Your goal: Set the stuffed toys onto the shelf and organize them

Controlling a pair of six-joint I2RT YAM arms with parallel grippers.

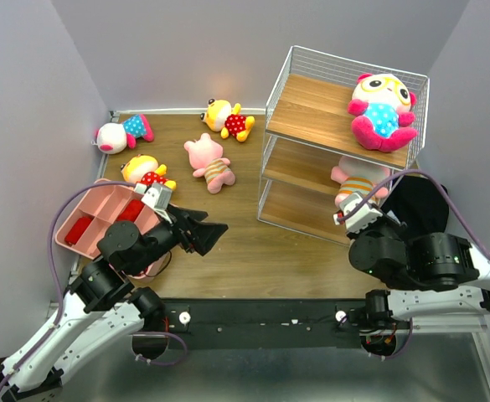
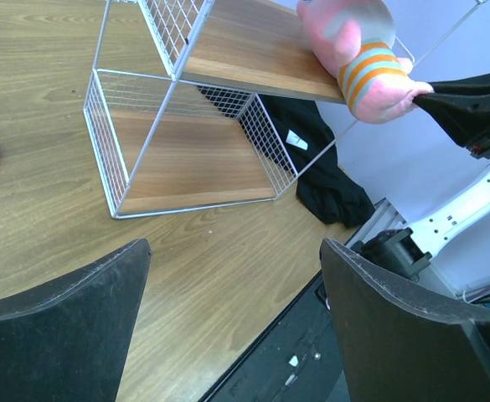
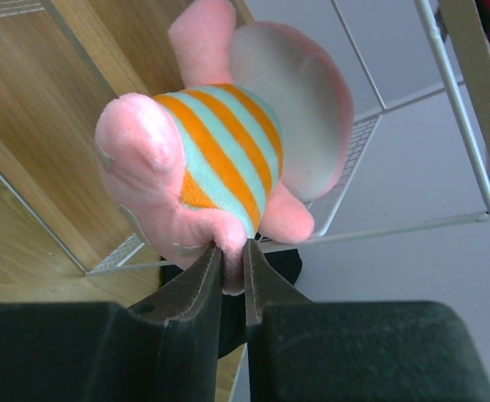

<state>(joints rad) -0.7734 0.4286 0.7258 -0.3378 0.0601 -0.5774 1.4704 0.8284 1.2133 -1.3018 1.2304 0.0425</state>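
On the shelf, a white-faced toy sits on the top board. A pink striped pig lies at the right end of the middle board. My right gripper still pinches a fold of the pig's foot between nearly closed jaws. Left of the shelf, my left gripper hangs wide open and holds nothing. On the table lie a second pig, two yellow toys and another white-faced toy.
A pink divided tray with red pieces stands at the left, by my left arm. A black cloth lies right of the shelf's base. The shelf's white wire frame surrounds the pig closely.
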